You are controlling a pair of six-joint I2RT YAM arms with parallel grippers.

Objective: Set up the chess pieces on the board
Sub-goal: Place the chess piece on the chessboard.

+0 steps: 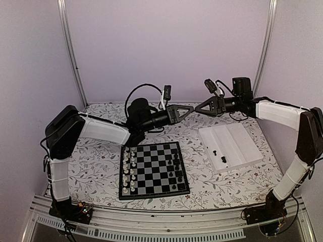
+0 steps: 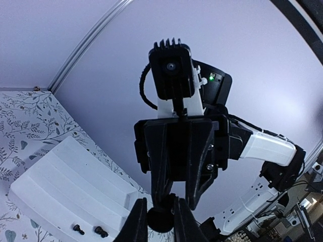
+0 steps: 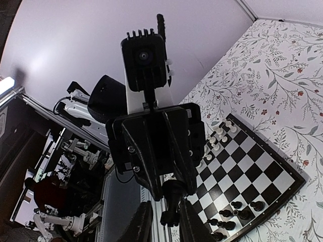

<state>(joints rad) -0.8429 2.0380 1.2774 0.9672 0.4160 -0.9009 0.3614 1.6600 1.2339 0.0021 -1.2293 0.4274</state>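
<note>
Several black plastic chess pieces [image 1: 176, 162] are set on the checkered board [image 1: 151, 171]; two lie beside it. One is clamped by the left tool [image 2: 160, 224]; whether the right tool [image 3: 166, 222] grips cannot be told.

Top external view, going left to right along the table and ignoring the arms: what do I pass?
White plastic chessmen lined along the left side of the small checkered chessboard → black plastic chessmen on its right side → white rectangular ridged plastic tray, with two tiny black chessmen lying on it.
</note>
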